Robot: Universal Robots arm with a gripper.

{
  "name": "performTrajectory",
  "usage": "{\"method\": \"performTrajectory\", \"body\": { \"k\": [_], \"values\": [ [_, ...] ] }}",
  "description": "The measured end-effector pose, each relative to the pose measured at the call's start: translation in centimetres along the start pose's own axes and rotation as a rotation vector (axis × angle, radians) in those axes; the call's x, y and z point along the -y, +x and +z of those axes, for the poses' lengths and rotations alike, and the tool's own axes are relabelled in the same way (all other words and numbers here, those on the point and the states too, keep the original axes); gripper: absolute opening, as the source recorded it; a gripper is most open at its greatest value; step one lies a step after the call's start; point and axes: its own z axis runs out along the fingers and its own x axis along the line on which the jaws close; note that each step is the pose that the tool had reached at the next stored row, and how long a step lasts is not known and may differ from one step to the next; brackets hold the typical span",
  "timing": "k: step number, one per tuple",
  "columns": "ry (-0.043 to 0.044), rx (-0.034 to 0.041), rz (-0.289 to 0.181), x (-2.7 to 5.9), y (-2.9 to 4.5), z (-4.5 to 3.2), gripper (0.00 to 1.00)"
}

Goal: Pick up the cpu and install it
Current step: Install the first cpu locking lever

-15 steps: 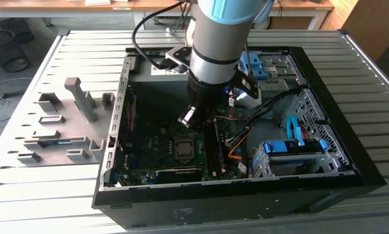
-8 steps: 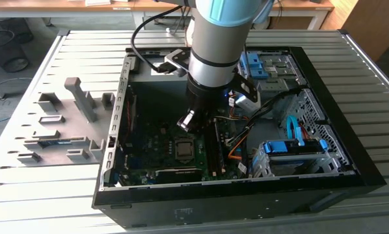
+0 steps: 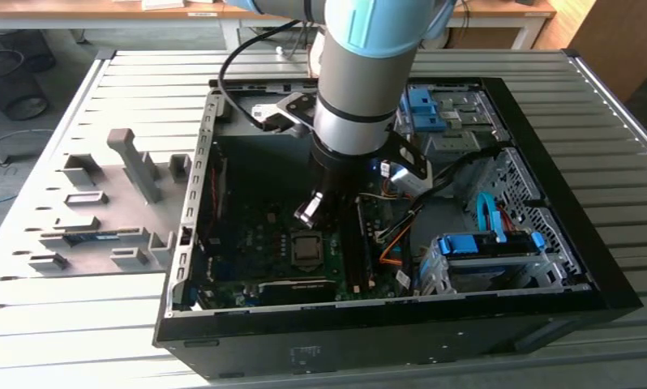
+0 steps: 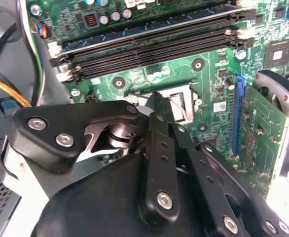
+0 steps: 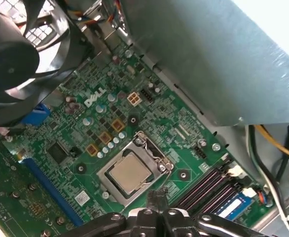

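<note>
Cpu lying flat in the socket, shiny lid up, roughly mid-board on the motherboard, between the RAM slots and the long blue slot. Can't tell whether the socket's metal frame is latched over it.

Gripper hanging low inside the case, jaws pinched right together, tip to tip, with nothing between them as far as either wrist view shows. Same story in the second wrist view: black fingertips meeting in a point just above the socket area.

Key bit: tips not centred on the chip. Parked over the socket's edge on the RAM-slot side, so cpu just beside and below them, off toward the blue-slot side. Close, but apart, no contact visible.

Square chip, so no long axis worth fussing over; only the edges to line up with, and those look to run parallel with the RAM slots. Judging from that, probably seated already.
</note>
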Motion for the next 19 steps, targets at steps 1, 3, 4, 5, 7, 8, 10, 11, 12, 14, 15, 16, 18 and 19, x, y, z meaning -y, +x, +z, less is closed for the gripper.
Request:
{"method": "performTrajectory", "body": {
  "k": [1,3,4,5,7,8,10,11,12,14,15,16,18,19],
  "values": [
    [0.0018,-0.0019,0.0,0.04,0.04,0.1,0.1],
    [0.0053,-0.0056,0.0,0.14,0.15,0.27,0.1],
    [0.0069,-0.0073,0.001,0.19,0.21,0.35,0.1],
    [0.0084,-0.0088,0.001,0.25,0.27,0.44,0.1],
    [0.0112,-0.0118,0.001,0.37,0.4,0.62,0.1],
    [0.0122,-0.013,0.001,0.45,0.47,0.72,0.1],
    [0.0131,-0.0139,0.001,0.62,0.64,0.99,0.1],
    [0.0134,-0.0142,0.001,0.7,0.7,1.17,0.1],
    [0.0136,-0.0144,0.001,0.75,0.74,1.35,0.1],
    [0.0142,-0.0152,0.001,0.81,0.76,1.7,0.1],
    [0.0143,-0.0152,0.001,0.83,0.75,1.88,0.1],
    [0.0142,-0.0151,0.001,0.84,0.74,2.05,0.1],
    [0.0141,-0.0149,0.001,0.85,0.71,2.4,0.1],
    [0.0141,-0.015,0.001,0.86,0.7,2.58,0.1]
  ]
}}
